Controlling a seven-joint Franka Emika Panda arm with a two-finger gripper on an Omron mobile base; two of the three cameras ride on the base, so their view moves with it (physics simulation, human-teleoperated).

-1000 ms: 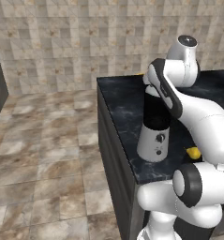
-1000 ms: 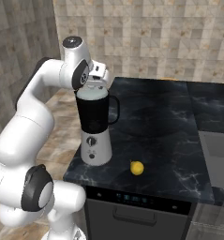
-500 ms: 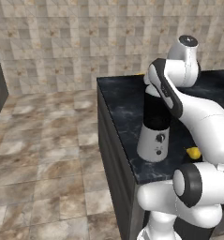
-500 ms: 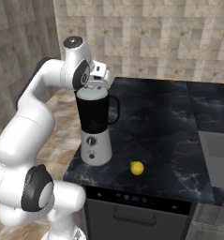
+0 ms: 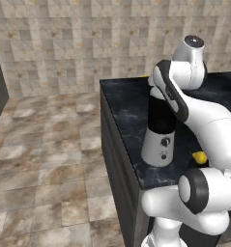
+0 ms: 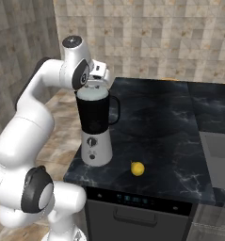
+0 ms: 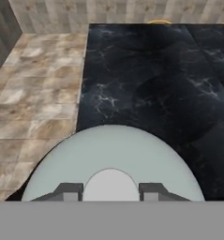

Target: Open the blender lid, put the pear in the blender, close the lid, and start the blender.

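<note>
The blender (image 6: pixel 96 141) stands near the front left corner of the black counter, with a white base and a dark jar (image 5: pixel 161 118). The pale blender lid (image 7: pixel 113 154) sits on the jar's rim (image 6: pixel 91 93). My gripper (image 7: pixel 111 193) is straight above it, shut on the lid's small knob (image 7: pixel 110 183), one fingertip (image 7: pixel 69 191) on each side. In the right base view the hand (image 6: pixel 97 75) hovers over the jar top. The yellow pear (image 6: pixel 138 168) lies on the counter to the right of the blender, also seen as the pear (image 5: pixel 199 157) beside my arm.
The counter (image 6: pixel 161 122) ends just left of the blender, with tiled floor (image 5: pixel 44 144) below. A recessed grey sink (image 6: pixel 220 153) lies at the right. A dark oven front (image 6: pixel 132 209) sits under the counter edge. Something yellow (image 6: pixel 168 79) shows at the counter's back edge.
The arm and blender stand where they were. The fingers have closed in on the lid's knob.
</note>
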